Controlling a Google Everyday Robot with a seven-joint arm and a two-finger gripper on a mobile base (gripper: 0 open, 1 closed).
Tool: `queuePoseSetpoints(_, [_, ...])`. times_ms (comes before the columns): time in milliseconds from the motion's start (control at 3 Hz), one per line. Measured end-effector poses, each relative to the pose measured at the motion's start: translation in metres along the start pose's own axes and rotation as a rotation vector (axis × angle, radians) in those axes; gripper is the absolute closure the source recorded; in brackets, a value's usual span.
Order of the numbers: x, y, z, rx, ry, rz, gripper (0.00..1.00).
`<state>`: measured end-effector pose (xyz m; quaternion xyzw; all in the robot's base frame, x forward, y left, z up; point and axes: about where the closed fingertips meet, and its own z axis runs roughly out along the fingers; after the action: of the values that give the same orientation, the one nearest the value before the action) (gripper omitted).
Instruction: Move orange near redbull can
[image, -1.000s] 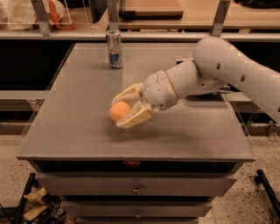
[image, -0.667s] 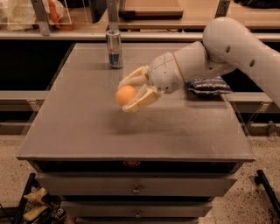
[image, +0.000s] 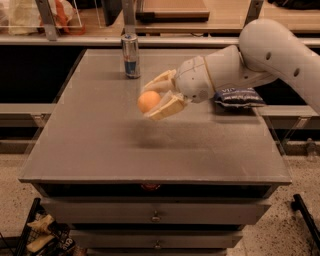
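Observation:
The orange (image: 148, 101) is a small round orange fruit held between my gripper's two pale fingers, lifted clear above the grey table (image: 100, 140). My gripper (image: 155, 99) is shut on it, near the table's middle, with its shadow on the tabletop below. The redbull can (image: 131, 55) is a slim silver-and-blue can standing upright at the table's far edge, to the upper left of the gripper and apart from it.
A dark blue chip bag (image: 239, 97) lies on the table's right side behind my arm. A shelf with a plastic bag (image: 30, 15) runs behind the table. Drawers (image: 155, 215) front the table below.
My gripper has lifted the orange off the table and carried it up and toward the far side, closer to the can.

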<state>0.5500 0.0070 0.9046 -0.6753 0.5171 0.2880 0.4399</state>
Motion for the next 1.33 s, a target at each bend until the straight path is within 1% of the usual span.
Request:
queuePoseSetpoints(333, [0.015, -0.038, -0.02, 0.126, 0.029, 0.051, 1.0])
queuePoseSetpoints(667, [0.039, -0.078, -0.036, 0.223, 0.065, 0.117, 1.0])
queuePoseSetpoints(1000, [0.068, -0.117, -0.045, 0.302, 0.083, 0.195, 1.0])
queuePoseSetpoints(1333, [0.072, -0.123, -0.049, 0.317, 0.085, 0.209, 1.0])
